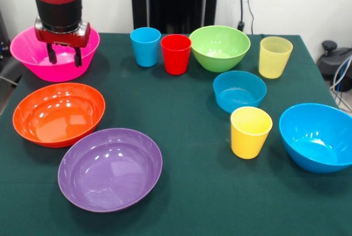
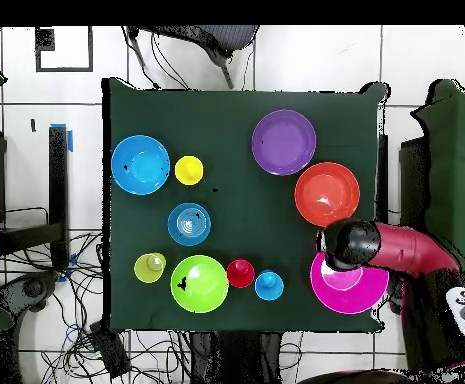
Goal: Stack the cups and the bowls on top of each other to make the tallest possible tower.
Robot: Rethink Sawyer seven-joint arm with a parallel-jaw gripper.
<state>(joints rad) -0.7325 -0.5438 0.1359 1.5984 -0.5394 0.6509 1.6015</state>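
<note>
The pink bowl (image 1: 41,60) sits upright at the far left corner of the green table (image 1: 187,192), and everything else is placed from it. The gripper (image 1: 65,56) hangs at the bowl's near rim, its two dark fingers (image 1: 51,54) wide apart with nothing between them. Just in front of the pink bowl lies the orange bowl (image 1: 59,113), and in front of that, slightly to the right, the purple bowl (image 1: 110,168); both are upright and apart from each other.

To the right of the pink bowl, along the back of the table, stand the blue cup (image 1: 146,47) and the red cup (image 1: 176,54), close side by side, then the green bowl (image 1: 220,47) and the pale yellow cup (image 1: 275,56). Nearer the front on that side are the small blue bowl (image 1: 239,91), the solid yellow cup (image 1: 251,132), and farthest right the larger blue bowl (image 1: 318,136). Nothing is stacked; every piece rests separately on the table.
</note>
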